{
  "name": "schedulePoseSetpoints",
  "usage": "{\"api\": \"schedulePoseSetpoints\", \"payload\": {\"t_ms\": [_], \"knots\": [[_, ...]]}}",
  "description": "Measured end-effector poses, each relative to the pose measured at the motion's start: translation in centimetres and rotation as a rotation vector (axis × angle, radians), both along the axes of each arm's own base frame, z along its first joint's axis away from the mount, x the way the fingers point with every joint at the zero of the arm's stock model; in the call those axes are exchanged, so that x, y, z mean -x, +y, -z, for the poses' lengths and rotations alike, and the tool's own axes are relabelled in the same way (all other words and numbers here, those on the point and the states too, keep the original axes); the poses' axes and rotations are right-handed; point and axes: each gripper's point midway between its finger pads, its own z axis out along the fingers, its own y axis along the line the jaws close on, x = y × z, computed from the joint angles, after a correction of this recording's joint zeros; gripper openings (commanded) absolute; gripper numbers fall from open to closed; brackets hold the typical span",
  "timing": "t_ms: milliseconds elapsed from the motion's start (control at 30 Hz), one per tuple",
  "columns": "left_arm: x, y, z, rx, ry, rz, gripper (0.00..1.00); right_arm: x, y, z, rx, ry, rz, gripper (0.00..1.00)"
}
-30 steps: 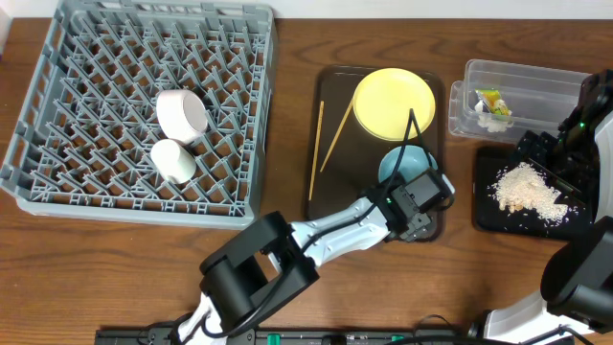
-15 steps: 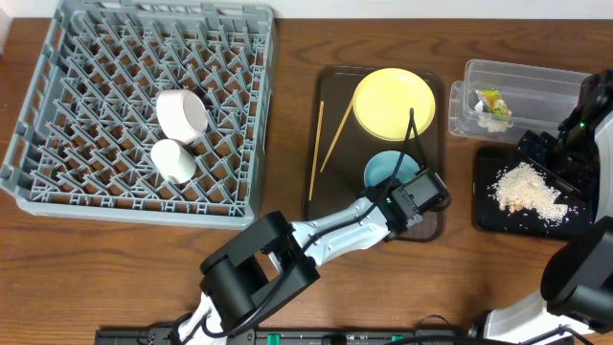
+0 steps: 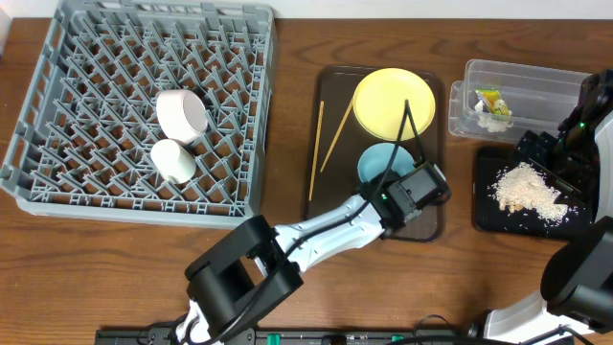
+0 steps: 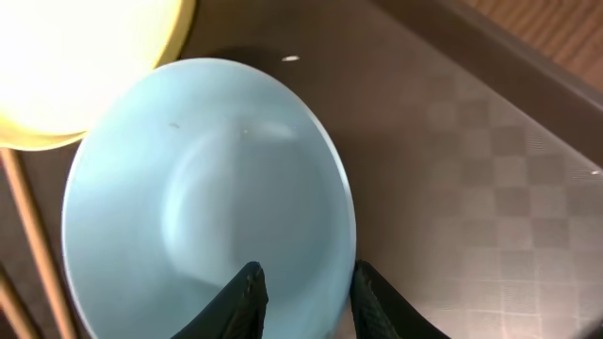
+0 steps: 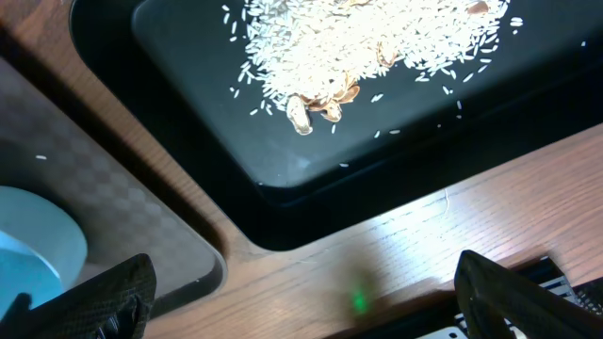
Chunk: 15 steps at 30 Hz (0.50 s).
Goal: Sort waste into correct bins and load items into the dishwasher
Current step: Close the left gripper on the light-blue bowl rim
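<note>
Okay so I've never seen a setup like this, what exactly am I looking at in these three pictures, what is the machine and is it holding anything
Two robot arms work at a wooden table. One picture looks down from above. The other two come from a camera on each wrist. The left gripper pinches the rim of a light blue bowl at a brown tray that also carries a yellow plate and two chopsticks. The right gripper hangs open and empty by a black tray of rice crumbs. A grey dish rack holds a white bowl and a cup. A clear tub holds a wrapper.
</note>
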Motion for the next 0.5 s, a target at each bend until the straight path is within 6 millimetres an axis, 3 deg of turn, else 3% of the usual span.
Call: {"api": "schedulePoseSetpoints", "payload": {"t_ms": [100,167,267,500], "knots": [[-0.23,0.33,0.04,-0.005,0.001,-0.01,0.24,0.0,0.0,0.0,0.0,0.0,0.0,0.99],[-0.32,0.4,0.02,-0.008,-0.002,-0.011,0.25,0.0,0.0,0.0,0.0,0.0,0.0,0.99],[-0.23,0.44,0.08,-0.012,0.0,-0.006,0.39,0.0,0.0,0.0,0.0,0.0,0.0,0.99],[0.49,0.14,0.39,0.002,0.041,0.013,0.43,0.06,0.02,-0.01,-0.001,0.002,0.0,0.99]]}}
